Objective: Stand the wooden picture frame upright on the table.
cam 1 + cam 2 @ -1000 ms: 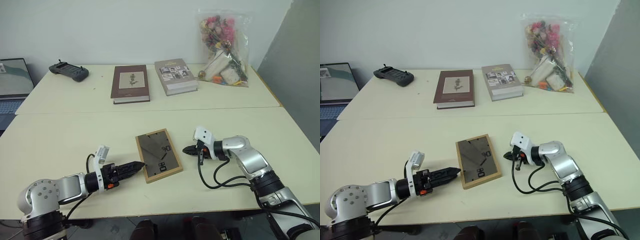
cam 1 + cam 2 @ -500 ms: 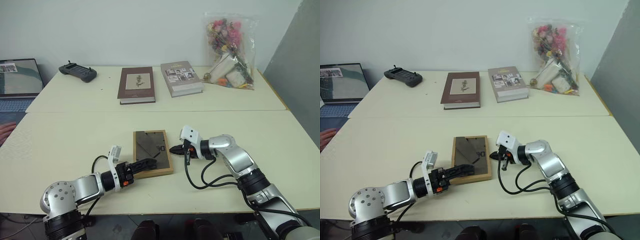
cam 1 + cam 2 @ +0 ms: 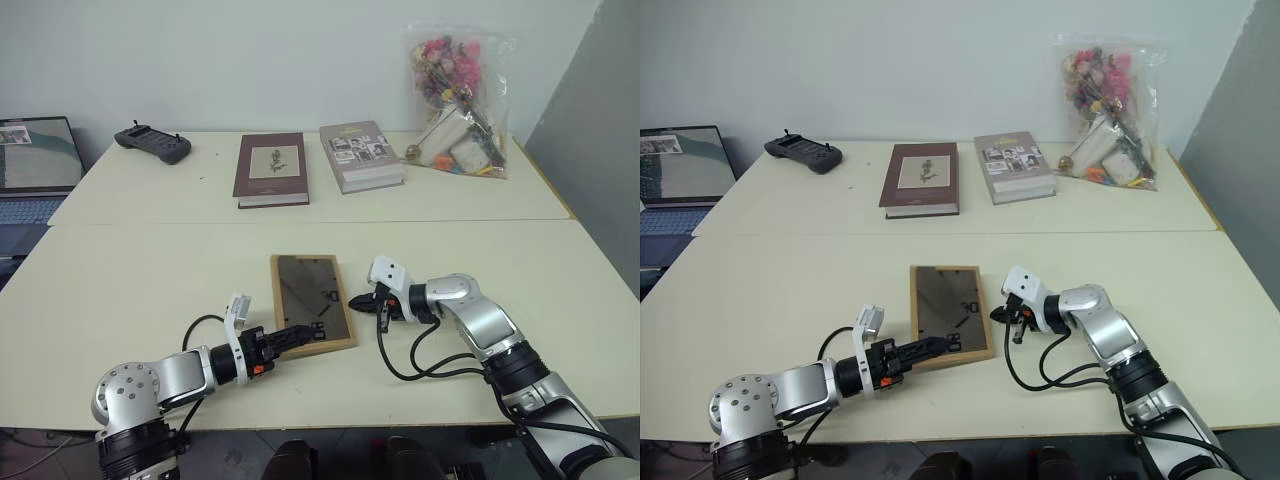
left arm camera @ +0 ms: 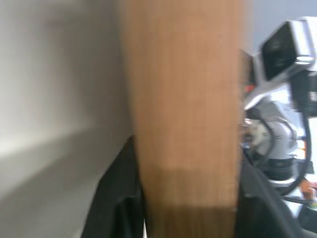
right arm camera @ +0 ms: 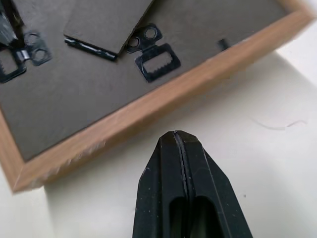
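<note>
Wooden picture frame [image 3: 312, 303], small, rectangular and of light wood, lies face down on the pale cream table [image 3: 150, 270], near the front edge, its dark grey-brown back up (the hinged easel leg and 2 metal hangers show in the right wrist view). The left gripper [image 3: 305, 333] has its 2 black fingers closed around the frame's near edge, 1 over the back and 1 at the rim; the left wrist view shows the wood rail between both fingers. The right gripper [image 3: 354, 304] has its fingers pressed together, the tip just beside the frame's right edge, apart from it. Far back on the table lie a maroon hardcover book [image 3: 271, 168], a grey book with photos [image 3: 361, 154], a black handheld controller [image 3: 152, 144] and a clear bag of colourful items [image 3: 456, 98].
</note>
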Robot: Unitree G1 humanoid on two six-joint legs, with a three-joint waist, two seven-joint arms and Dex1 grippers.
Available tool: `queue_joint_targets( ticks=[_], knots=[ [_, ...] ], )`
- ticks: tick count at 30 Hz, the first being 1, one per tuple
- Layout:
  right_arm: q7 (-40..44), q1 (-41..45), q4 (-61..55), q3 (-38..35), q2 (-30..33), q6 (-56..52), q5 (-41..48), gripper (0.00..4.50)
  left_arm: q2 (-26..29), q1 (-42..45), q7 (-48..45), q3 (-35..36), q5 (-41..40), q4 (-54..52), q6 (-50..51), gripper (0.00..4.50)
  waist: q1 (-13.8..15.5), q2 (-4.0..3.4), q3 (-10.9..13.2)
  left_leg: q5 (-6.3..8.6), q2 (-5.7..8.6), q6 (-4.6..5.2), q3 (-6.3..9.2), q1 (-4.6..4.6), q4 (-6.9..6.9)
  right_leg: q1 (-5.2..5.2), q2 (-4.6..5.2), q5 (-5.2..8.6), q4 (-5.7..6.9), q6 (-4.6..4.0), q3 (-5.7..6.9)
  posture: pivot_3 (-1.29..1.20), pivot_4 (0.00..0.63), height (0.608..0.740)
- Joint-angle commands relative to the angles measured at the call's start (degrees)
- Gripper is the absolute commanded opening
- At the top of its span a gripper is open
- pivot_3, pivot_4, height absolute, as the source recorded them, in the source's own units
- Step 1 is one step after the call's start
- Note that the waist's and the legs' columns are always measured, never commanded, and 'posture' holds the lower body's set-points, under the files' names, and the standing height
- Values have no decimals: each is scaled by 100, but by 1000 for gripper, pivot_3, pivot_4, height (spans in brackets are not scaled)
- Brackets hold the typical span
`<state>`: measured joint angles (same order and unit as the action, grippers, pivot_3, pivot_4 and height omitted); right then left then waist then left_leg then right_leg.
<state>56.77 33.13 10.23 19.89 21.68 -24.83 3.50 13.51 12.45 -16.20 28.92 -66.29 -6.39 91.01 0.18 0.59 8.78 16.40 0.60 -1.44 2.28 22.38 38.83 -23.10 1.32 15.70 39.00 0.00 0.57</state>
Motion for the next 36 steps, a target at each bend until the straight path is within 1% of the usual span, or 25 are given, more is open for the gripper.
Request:
queue_joint_targets(
  ticks=[1,2,4,6,8,9,10,11,12,13,14,15,19,24,25,31,34,36],
  knots=[
    [124,295,-23,-638,451,-93,280,0,33,358,156,-99,24,-98,-152,1295,9,6,4,0,0,0,1,2,1,0,0,0,0,0,2,0,150,740],
    [193,373,2,-794,565,-199,393,0,94,450,105,-138,6,-140,-200,1295,5,8,5,0,0,0,2,4,1,-2,0,0,0,0,2,0,150,740],
    [371,557,12,-1067,801,-401,623,347,189,670,-9,-164,-84,-184,-310,1295,-5,15,15,0,0,0,2,5,1,-4,-1,0,1,0,2,0,150,740],
    [712,888,-89,-1395,1098,-869,1064,631,400,985,-263,-294,-97,-252,-499,1295,-21,21,23,0,-1,0,2,8,1,-9,-2,0,4,0,3,0,150,740],
    [915,1117,-186,-1585,1234,-1305,1428,978,580,1166,-484,-421,-74,-275,-668,1295,-29,26,37,-1,-4,-1,4,17,-2,-17,-6,-1,2,-1,6,0,150,740],
    [1019,1271,-237,-1687,1253,-1629,1691,1240,699,1280,-639,-497,-58,-286,-754,1295,-30,26,37,-1,-6,-2,5,19,-1,-18,-8,-1,2,-2,6,0,150,740],
    [1116,1439,-285,-1784,1238,-1966,1968,1402,799,1381,-787,-561,-35,-285,-855,1295,-42,26,37,-1,-7,-2,4,16,-1,-15,-8,0,-2,-2,5,0,150,740],
    [1173,1601,-313,-1877,1202,-2262,2215,1702,881,1471,-924,-608,-38,-268,-932,1295,-61,26,38,-2,-8,-3,4,16,-2,-15,-9,0,-4,-3,4,0,150,740],
    [1157,1758,-293,-1951,1123,-2468,2387,1872,990,1521,-1092,-687,-16,-262,-1010,1295,-74,26,38,-2,-11,-3,4,17,-2,-17,-12,1,-5,-4,1,0,150,740],
    [1098,1922,-237,-2013,1013,-2612,2520,2001,1108,1547,-1249,-784,32,-261,-1073,1295,-106,26,41,-2,-12,-3,4,15,-2,-17,-13,1,-5,-4,-1,0,150,740],
    [1000,2094,-149,-2070,881,-2722,2618,2291,1223,1572,-1390,-874,86,-244,-1141,1295,-129,26,41,-2,-12,-3,3,17,-3,-19,-14,2,-5,-6,-2,0,150,740],
    [930,2216,-88,-2100,789,-2799,2686,2443,1307,1593,-1485,-930,110,-214,-1187,1295,-146,26,41,-2,-12,-3,4,17,-4,-20,-14,2,-4,-6,-1,0,150,740],
    [857,2485,162,-1868,494,-2565,2584,3359,1577,1701,-1815,-1074,131,-119,-1371,1295,-169,25,41,-2,-13,-2,5,19,-6,-21,-14,2,-4,-6,3,0,150,740],
    [772,2618,268,-1638,139,-2296,2488,4369,1699,1818,-1944,-1168,140,-58,-1463,1295,-149,28,44,-1,-10,-1,4,30,-5,-24,-7,2,-4,-5,8,0,150,740],
    [730,2633,286,-1597,66,-2260,2459,4449,1706,1832,-1944,-1181,141,-61,-1476,1295,-149,28,44,-1,-10,-1,4,31,-4,-26,-7,2,-4,-5,8,0,150,740],
    [566,2714,27,-1546,-305,-2369,2633,4449,1605,1875,-1822,-1158,-49,-197,-1373,1295,-169,28,44,-1,-10,-2,4,40,-4,-41,-7,2,1,-5,6,0,150,740],
    [565,2691,-256,-1548,-376,-2499,2764,4449,1587,1774,-1764,-1172,-49,-249,-1368,1295,-167,28,44,-1,-10,-2,5,42,-4,-43,-7,2,1,-5,7,0,150,740],
    [621,2619,-524,-1585,-311,-2696,2936,4449,1569,1698,-1707,-1171,-40,-274,-1365,1295,-167,27,44,-1,-10,-2,6,44,-4,-45,-7,2,1,-5,7,0,150,740]
  ],
)
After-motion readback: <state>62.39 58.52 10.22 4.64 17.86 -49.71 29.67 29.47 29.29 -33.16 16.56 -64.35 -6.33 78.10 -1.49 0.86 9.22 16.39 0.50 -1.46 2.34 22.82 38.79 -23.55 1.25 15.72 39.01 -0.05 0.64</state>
